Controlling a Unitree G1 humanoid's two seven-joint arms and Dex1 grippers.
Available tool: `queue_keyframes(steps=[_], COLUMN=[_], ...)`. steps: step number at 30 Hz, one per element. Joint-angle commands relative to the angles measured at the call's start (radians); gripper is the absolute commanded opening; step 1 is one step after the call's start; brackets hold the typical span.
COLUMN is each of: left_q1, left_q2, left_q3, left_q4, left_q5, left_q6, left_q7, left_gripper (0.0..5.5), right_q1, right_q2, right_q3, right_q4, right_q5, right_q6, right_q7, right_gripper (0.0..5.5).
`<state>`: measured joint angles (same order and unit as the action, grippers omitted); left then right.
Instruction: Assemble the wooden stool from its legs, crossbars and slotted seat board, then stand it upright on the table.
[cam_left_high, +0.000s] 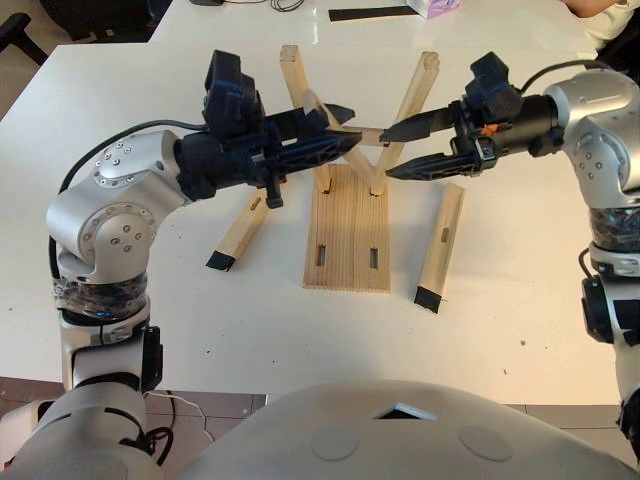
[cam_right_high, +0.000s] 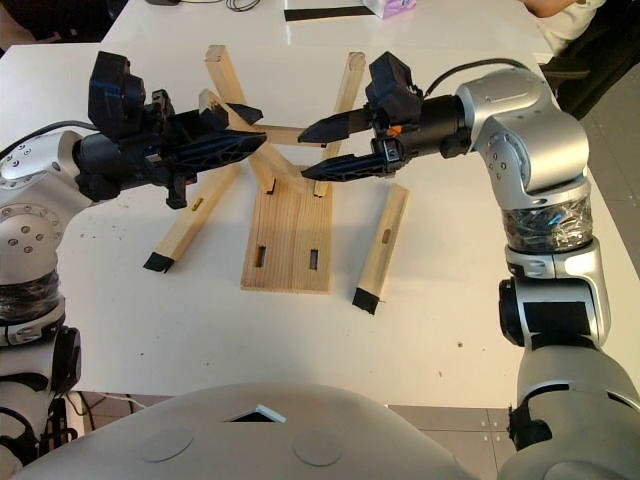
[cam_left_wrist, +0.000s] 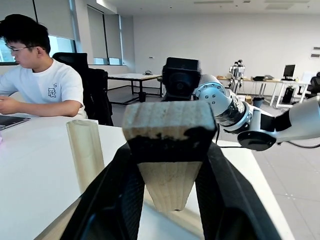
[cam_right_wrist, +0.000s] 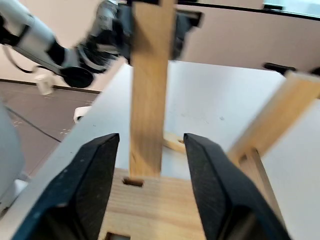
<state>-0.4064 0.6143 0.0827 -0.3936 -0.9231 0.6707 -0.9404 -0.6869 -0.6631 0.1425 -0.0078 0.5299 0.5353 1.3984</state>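
1. Stool parts lie spread on the white table (cam_left_high: 150, 110). Nearest me are two loose legs, flat and well apart, one on either side of the seat board. The left loose leg (cam_left_high: 241, 230) and the right loose leg (cam_left_high: 441, 243) each point a black-tipped end toward me.
2. Between them the slotted seat board (cam_left_high: 347, 235) lies flat. Its two near slots are open, and two legs are planted at its far end.
3. Those two legs lean outward in a V. The left standing leg (cam_left_high: 297, 80) tilts to my left, the right standing leg (cam_left_high: 418, 85) to my right, and their upper ends are well apart.
4. My left gripper (cam_left_high: 345, 126) comes in from the left, above the board's far end, and is clamped on a separate piece of wood. In the left wrist view, wood is pinched tight between both fingers (cam_left_wrist: 117, 200).
5. My right gripper (cam_left_high: 386, 155) comes in from the right at the same height, with its tips at the right standing leg. Its jaws stand apart. In the right wrist view the piece held by my left gripper shows between the fingers (cam_right_wrist: 95, 185), with a gap on each side.
6. A thin crossbar (cam_right_high: 288, 135) runs level between the two standing legs, at the height of my grippers. I cannot tell whether its ends are seated.
7. Beyond, a black strip (cam_left_high: 368, 12) and a pale purple box (cam_left_high: 435, 7) sit on a second white surface.
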Motion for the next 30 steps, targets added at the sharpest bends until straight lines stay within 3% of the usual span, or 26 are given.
queue_keyframes(steps=[1,7,13,24,30], left_q1=[0.052,-0.025,-0.09,0.129,0.232], left_q2=[0.125,0.351,0.395,0.336,0.307], left_q3=[-0.021,-0.051,-0.067,-0.024,-0.006], left_q4=[0.138,0.542,0.867,0.729,0.545], left_q5=[0.183,0.502,0.634,0.593,0.525], left_q6=[-0.163,-0.502,-0.681,-0.642,-0.539], left_q7=[-0.188,-0.43,-0.521,-0.483,-0.449], left_gripper=[1.31,1.31,1.31,1.31,1.31], right_q1=[0.05,0.16,0.306,0.266,0.239], right_q2=[-0.018,0.02,0.091,0.083,0.09], right_q3=[-0.061,-0.134,-0.171,-0.182,-0.163], right_q4=[0.046,-0.024,-0.151,-0.124,-0.102], right_q5=[-0.054,-0.036,-0.013,0.0,-0.005], right_q6=[-0.088,-0.1,-0.096,-0.081,-0.082], right_q7=[-0.064,-0.207,-0.358,-0.374,-0.361], right_gripper=[2.41,2.41,2.41,2.41,2.41])
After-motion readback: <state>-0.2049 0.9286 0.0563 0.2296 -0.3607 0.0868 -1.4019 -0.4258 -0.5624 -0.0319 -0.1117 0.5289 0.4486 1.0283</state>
